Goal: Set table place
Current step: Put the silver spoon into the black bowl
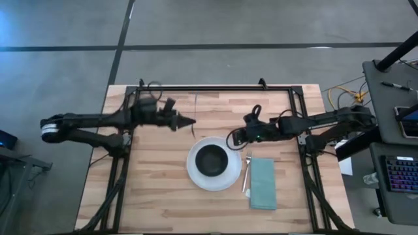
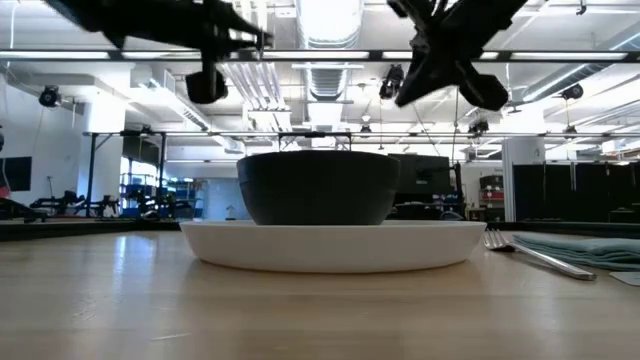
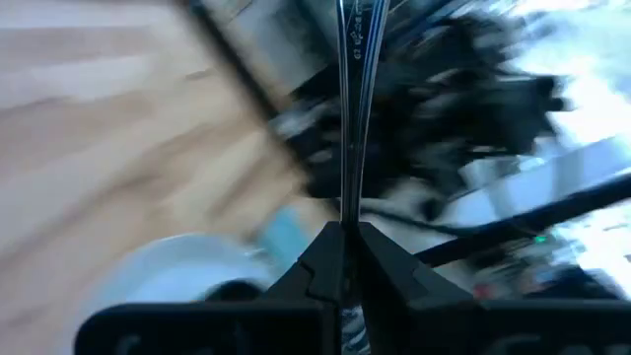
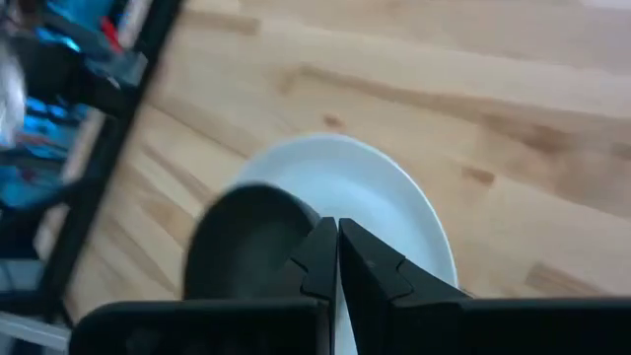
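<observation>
Holding a spoon [image 3: 350, 89], the left end effector [image 1: 188, 121] is seen above the worktop [image 1: 150, 183], beside the plate [image 1: 196, 175].
The bowl [image 1: 212, 160] is set on the plate; fork [image 1: 247, 171] and napkin [image 1: 263, 183] lie alongside. The right end effector [image 1: 232, 138] is clenched, empty.

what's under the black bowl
The black bowl sits on the round white plate, roughly centred, and the plate rests on the wood table. The plate's middle is hidden beneath the bowl, so whether anything else lies there cannot be seen.
</observation>
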`<state>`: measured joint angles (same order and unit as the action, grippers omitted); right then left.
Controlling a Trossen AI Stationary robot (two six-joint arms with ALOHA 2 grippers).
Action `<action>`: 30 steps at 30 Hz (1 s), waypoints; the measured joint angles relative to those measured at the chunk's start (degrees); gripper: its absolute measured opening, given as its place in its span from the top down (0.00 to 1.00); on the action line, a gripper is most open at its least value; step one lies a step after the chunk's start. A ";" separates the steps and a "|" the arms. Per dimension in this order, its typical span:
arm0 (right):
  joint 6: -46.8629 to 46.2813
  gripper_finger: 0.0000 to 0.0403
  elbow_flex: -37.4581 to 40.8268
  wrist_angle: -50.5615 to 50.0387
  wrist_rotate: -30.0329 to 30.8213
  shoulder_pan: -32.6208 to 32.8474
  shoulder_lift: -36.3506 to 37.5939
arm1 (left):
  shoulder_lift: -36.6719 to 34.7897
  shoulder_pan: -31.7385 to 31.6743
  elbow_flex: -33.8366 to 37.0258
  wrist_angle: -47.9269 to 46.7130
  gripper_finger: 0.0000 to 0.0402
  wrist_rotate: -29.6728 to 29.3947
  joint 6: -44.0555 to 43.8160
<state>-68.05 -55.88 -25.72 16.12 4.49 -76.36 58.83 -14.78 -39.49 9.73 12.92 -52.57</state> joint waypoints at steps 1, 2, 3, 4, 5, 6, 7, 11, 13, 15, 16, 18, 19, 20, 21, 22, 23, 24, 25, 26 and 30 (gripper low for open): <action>-0.07 0.98 0.00 0.45 0.62 0.00 0.55 | -0.87 2.59 2.02 4.29 1.00 -2.81 -1.64; -0.09 0.98 0.00 1.16 1.07 0.00 1.02 | -1.56 5.19 3.95 7.55 1.00 -5.59 -2.57; -0.13 0.98 0.00 1.84 1.12 0.00 1.33 | -2.10 7.82 5.78 9.49 1.00 -8.46 -3.13; -0.33 0.98 0.00 2.50 1.13 0.00 1.51 | -2.25 10.25 7.37 11.28 1.00 -11.08 -3.69; -0.53 0.98 0.06 3.34 1.11 0.00 1.61 | -2.19 12.71 8.83 13.41 1.00 -13.37 -3.94; -0.52 0.98 0.09 4.47 1.07 0.03 1.55 | -1.72 15.15 10.14 15.68 1.00 -15.13 -4.04; -0.50 0.98 0.09 6.08 0.89 0.17 1.35 | -0.85 17.45 11.33 18.75 1.00 -16.56 -4.07; 0.57 0.98 0.08 14.66 -0.28 0.82 0.08 | 4.73 24.25 14.55 31.35 1.00 -20.85 -2.81; 1.03 0.98 0.13 18.32 -1.03 1.23 -0.89 | 8.57 25.93 15.68 38.50 1.00 -22.00 -1.80; 1.04 0.96 0.11 23.33 -1.75 1.51 -2.05 | 12.78 26.80 16.14 46.85 1.00 -22.06 0.05; 1.02 0.95 0.11 25.19 -2.11 1.55 -2.67 | 14.92 27.11 16.36 50.69 1.00 -22.03 0.88; 1.42 0.92 0.11 30.17 -3.25 1.66 -4.04 | 19.24 27.23 16.18 58.97 1.00 -21.11 2.04; 1.73 0.90 0.11 32.72 -3.47 1.84 -4.77 | 21.43 27.23 16.16 62.42 1.00 -20.49 2.11; 2.03 0.88 0.11 35.02 -3.50 1.89 -5.22 | 23.44 27.23 16.12 65.85 1.00 -19.97 2.00; 2.17 0.86 0.11 36.56 -3.64 1.93 -5.54 | 25.43 27.23 16.08 68.59 1.00 -19.37 1.94; 2.33 0.83 0.11 38.06 -3.65 1.96 -5.99 | 27.37 27.24 16.08 71.42 1.00 -18.94 1.86; 2.53 0.81 0.02 39.10 -3.80 2.00 -6.20 | 29.20 27.27 16.08 74.32 1.00 -18.16 1.55; 2.62 0.79 0.02 38.84 -4.06 2.01 -6.24 | 30.97 27.27 16.08 77.56 1.00 -17.40 0.93; 2.71 0.76 0.09 38.64 -4.13 2.05 -6.28 | 32.62 27.27 16.04 80.29 1.00 -16.57 0.47; 2.86 0.74 0.09 38.65 -4.45 2.21 -6.29 | 33.64 27.27 15.75 80.28 1.00 -16.02 0.07; 4.71 0.67 0.09 40.17 -5.61 2.67 -6.29 | 36.00 27.27 14.40 80.44 1.00 -13.19 -1.08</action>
<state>-63.34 -55.79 14.44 10.51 7.16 -82.65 94.83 12.49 -25.10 90.17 -0.28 -53.65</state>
